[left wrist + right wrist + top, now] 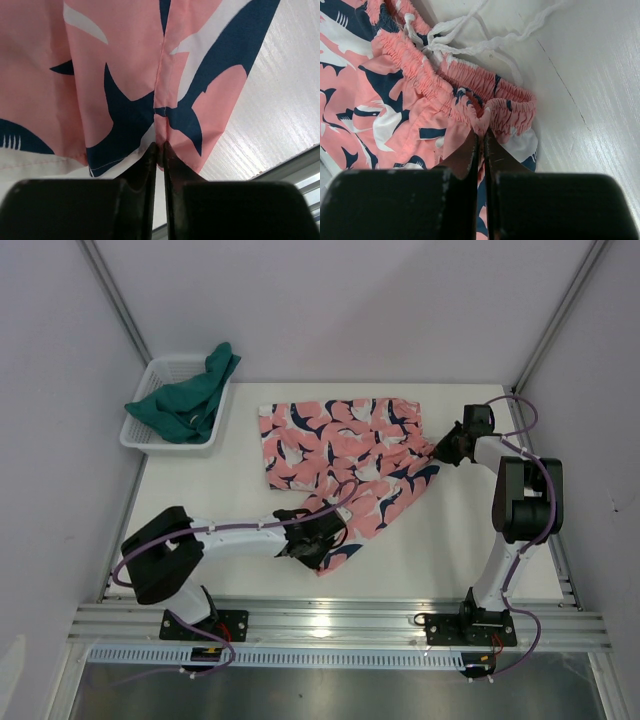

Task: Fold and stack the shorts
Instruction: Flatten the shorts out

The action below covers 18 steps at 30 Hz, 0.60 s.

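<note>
The salmon-pink shark-print shorts (340, 445) lie partly spread in the middle of the white table, one leg trailing toward the front. My left gripper (325, 540) is at that leg's hem. In the left wrist view it (160, 147) is shut on a fold of the pink fabric (125, 75). My right gripper (445, 448) is at the shorts' right end. In the right wrist view it (481, 131) pinches the gathered elastic waistband (510, 102), with the white drawstring (470, 47) loose beyond. The dark teal shorts (190, 400) are bunched in the basket.
The white mesh basket (165, 362) stands at the table's back left corner. Metal frame posts rise at both back corners. An aluminium rail (340, 620) runs along the near edge, holding both arm bases.
</note>
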Motion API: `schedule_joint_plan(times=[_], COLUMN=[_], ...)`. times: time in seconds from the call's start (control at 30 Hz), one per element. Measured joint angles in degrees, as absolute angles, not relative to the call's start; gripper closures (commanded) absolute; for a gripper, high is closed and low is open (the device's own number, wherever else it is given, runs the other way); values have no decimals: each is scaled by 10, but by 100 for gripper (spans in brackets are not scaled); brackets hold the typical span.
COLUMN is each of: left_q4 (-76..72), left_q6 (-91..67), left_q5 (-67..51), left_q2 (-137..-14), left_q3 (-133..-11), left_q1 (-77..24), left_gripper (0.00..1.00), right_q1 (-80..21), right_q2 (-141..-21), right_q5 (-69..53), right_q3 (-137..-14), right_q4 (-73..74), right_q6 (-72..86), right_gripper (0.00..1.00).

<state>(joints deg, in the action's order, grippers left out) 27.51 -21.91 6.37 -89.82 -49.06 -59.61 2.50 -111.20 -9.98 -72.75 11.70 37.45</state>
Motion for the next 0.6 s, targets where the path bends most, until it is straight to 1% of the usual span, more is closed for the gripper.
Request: schedule_joint_plan(times=[0.03,0.07,0.33,0.6], left_q4=[272,271,278,342], left_q6=[-217,-216,-214,-216], left_q5=[62,62,73,116], left_q2=[-904,-905,-899,-830], left_q3=[-491,-491,-492,-531], left_q1=[-596,-596,-596,-596], left_gripper=[98,100,100,100], right_q1=[25,25,27,27], right_q2=[-1111,-1111,-1111,-1106], right_q5=[-100,-100,-100,-99], right_q3=[-728,-728,-727,-726], right_q4=[117,117,117,123], right_q6=[375,375,375,374], right_gripper=[100,100,100,100])
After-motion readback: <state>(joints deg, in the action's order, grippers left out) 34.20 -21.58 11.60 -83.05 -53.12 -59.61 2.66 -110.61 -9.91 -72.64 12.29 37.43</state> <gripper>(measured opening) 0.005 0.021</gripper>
